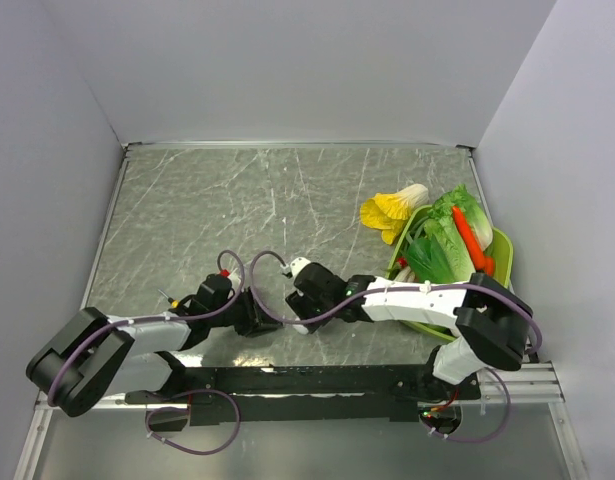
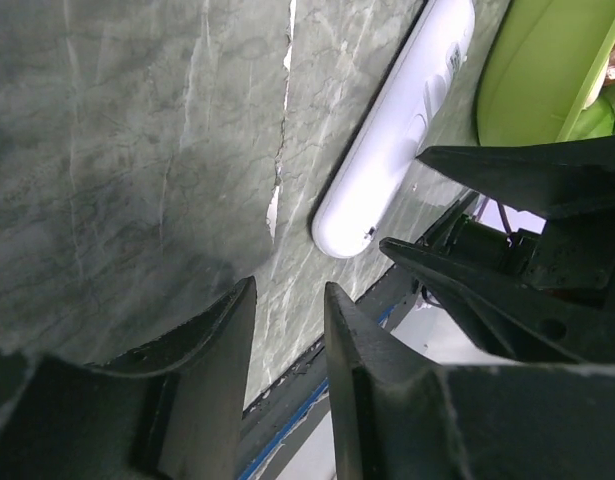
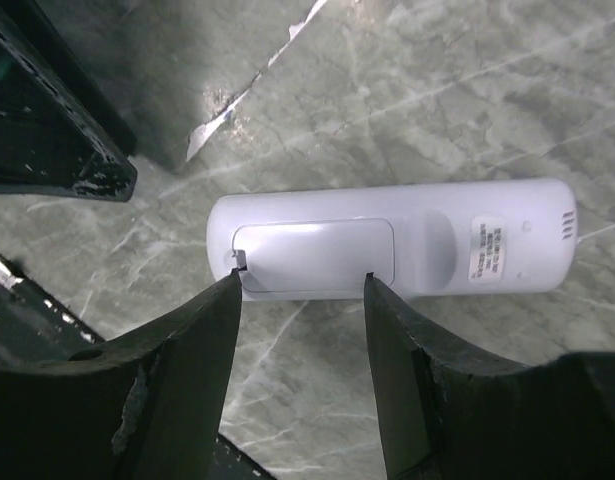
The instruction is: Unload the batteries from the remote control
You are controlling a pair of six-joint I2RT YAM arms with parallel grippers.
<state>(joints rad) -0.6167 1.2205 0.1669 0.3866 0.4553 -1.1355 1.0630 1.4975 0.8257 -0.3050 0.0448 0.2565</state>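
Tips of the right pincer (image 3: pixel 302 288) stand apart, released. They rest right at one long edge of the remote control (image 3: pixel 427 240), one at either side of its battery cover (image 3: pixel 312 245), which sits closed. The remote lies flat, back upward, on the marbled table (image 3: pixel 467 90). The left pincer (image 2: pixel 289 292) hangs near the remote's rounded end without touching it, narrowly parted and grasping nothing. Past the remote's other end is a green tray (image 1: pixel 502 250) of vegetables (image 1: pixel 447 240).
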